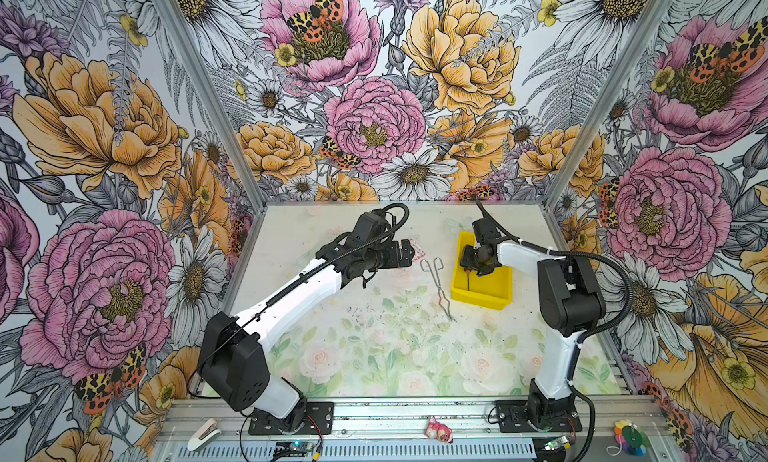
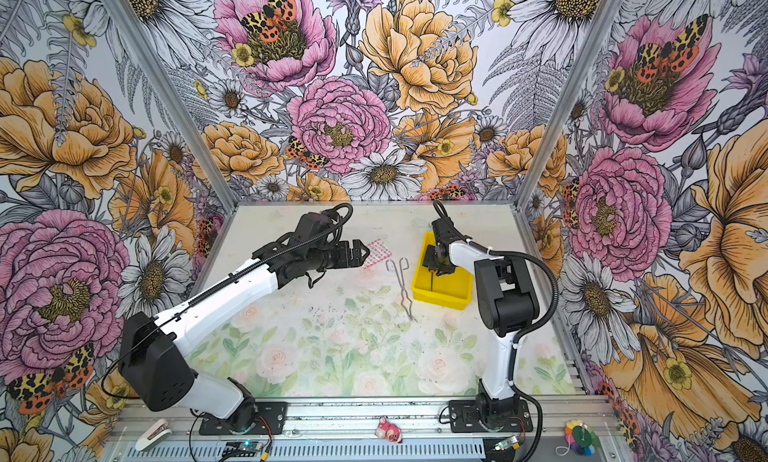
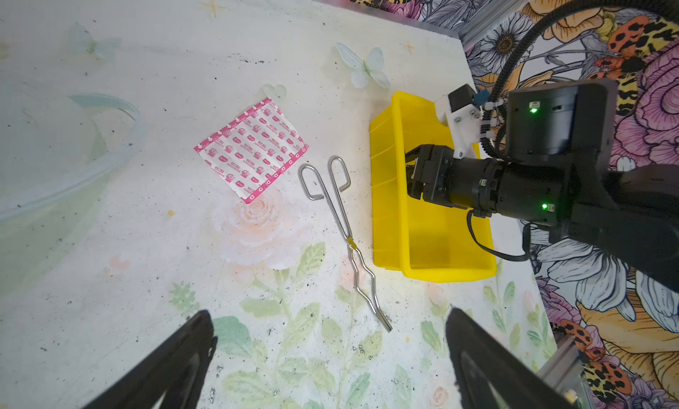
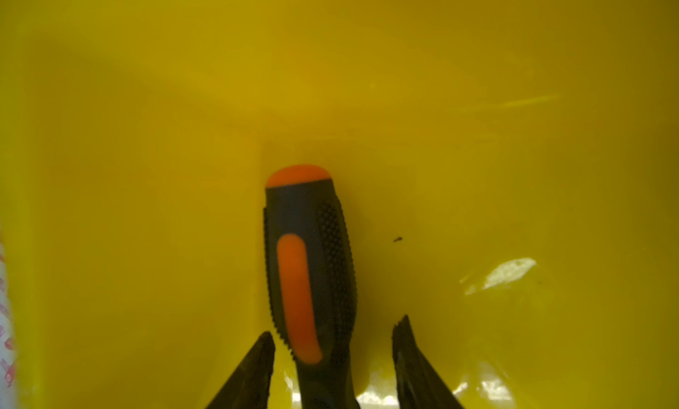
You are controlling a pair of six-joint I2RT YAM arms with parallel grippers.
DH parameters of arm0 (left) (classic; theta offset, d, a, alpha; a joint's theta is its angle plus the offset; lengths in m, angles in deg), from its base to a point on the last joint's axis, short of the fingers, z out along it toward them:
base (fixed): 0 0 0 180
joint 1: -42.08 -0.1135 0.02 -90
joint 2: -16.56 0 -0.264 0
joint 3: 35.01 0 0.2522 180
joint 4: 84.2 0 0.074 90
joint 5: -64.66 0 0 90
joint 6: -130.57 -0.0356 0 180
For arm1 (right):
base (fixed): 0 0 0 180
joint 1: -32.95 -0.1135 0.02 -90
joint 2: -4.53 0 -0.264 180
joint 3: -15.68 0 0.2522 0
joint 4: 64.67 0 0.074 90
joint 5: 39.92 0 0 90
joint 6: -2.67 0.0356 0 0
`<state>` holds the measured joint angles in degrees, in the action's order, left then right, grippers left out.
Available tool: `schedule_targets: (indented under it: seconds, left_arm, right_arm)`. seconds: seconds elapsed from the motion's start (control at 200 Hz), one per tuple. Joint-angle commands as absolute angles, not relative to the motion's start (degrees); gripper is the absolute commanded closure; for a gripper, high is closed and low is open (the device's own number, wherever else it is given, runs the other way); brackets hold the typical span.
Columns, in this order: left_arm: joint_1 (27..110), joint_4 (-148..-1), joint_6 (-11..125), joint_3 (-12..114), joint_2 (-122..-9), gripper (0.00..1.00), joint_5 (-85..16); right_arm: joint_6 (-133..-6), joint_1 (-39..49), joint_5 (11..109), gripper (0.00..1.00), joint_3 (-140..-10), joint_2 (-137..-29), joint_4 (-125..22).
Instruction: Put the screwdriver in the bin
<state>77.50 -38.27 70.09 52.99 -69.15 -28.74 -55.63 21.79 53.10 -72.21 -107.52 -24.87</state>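
In both top views my left pincer [image 1: 405,253] [image 2: 360,252] hangs above the table [image 1: 374,356], left of centre. Its jaws are spread wide with nothing between them. In the left wrist view its two black fingers [image 3: 176,366] frame bare tabletop at the lower edge.

Just right of its tip a pink-printed packet [image 2: 377,253] lies flat. Right again lie thin wire tongs [image 1: 436,285], looped handles toward the back wall, tips toward the front, beside the bin's left wall but apart from it.

The yellow bin [image 1: 482,300] sits right of centre, and my right pincer [image 1: 476,261] reaches down into its back half. In the right wrist view the screwdriver [image 4: 308,278] is inside the bin, its black and orange handle in the lower middle of the frame, between that pincer's fingers [image 4: 253,374]. They stand partly apart. One is close beside the handle, whether touching I cannot tell. The other shows yellow between it and the grip.
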Motion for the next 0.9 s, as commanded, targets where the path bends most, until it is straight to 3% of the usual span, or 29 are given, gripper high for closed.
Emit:
schedule_targets:
  seconds: [0.0, 0.195, 0.39, 0.455, 0.761, 0.896]
  left_arm:
    - [76.9, -38.1, 68.3, 52.8, -67.6, 0.01, -27.3]
    - [76.0, -38.1, 65.9, 51.5, -67.1, 0.01, -26.0]
    - [72.8, -38.2, 62.5, 46.0, -62.2, 0.01, -18.4]
    - [70.9, -38.4, 61.4, 43.8, -60.3, 0.01, -16.4]
    - [55.5, -48.0, 60.1, 29.8, -49.4, 0.01, -23.7]
    - [52.9, -55.6, 60.4, 21.3, -43.4, 0.01, -19.1]
  right_arm:
    - [-56.0, 21.7, 51.8, 0.4, -73.1, -102.8, -25.3]
    - [-58.8, 21.0, 49.9, 0.3, -73.0, -95.1, -22.3]
    - [-62.2, 20.3, 47.7, 0.16, -68.1, -82.4, -21.6]
    - [-63.5, 20.4, 45.9, 0.01, -65.6, -77.4, -21.7]
    - [-65.0, 20.5, 31.4, 0.01, -53.2, -54.5, -21.9]
    - [-64.7, 22.0, 28.1, 0.01, -50.1, -49.2, -21.8]
